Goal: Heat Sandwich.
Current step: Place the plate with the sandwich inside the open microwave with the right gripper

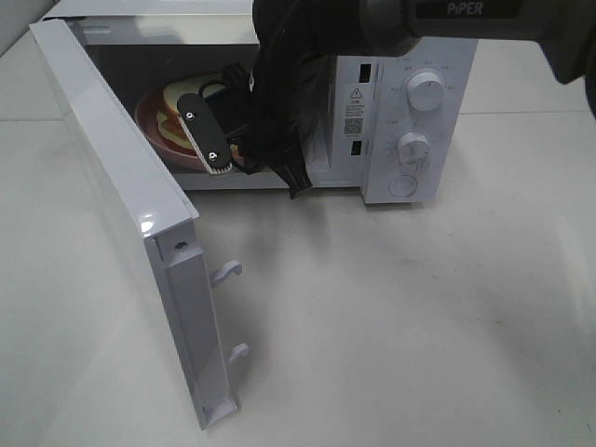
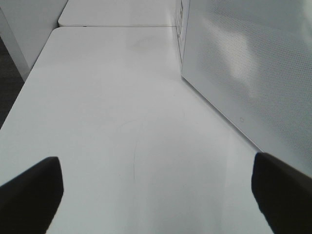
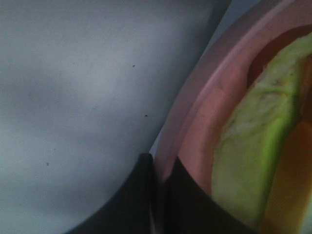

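The sandwich point(image 1: 169, 96), white bread with green lettuce and an orange layer, lies on a round pink plate point(image 1: 154, 130) inside the open microwave point(image 1: 414, 112). My right gripper point(image 1: 209, 140) reaches into the cavity and is shut on the plate's near right rim. In the right wrist view its two dark fingers point(image 3: 185, 204) pinch the pink plate rim point(image 3: 195, 112), with the lettuce point(image 3: 253, 151) close beside them. My left gripper point(image 2: 156, 195) is open and empty, low over the white table next to the microwave door; it is out of the exterior high view.
The microwave door point(image 1: 121, 186) stands swung wide open to the left, its latch hooks point(image 1: 228, 272) pointing out over the table. Its meshed outer face point(image 2: 243, 73) fills one side of the left wrist view. The white table point(image 1: 419, 326) extends in front.
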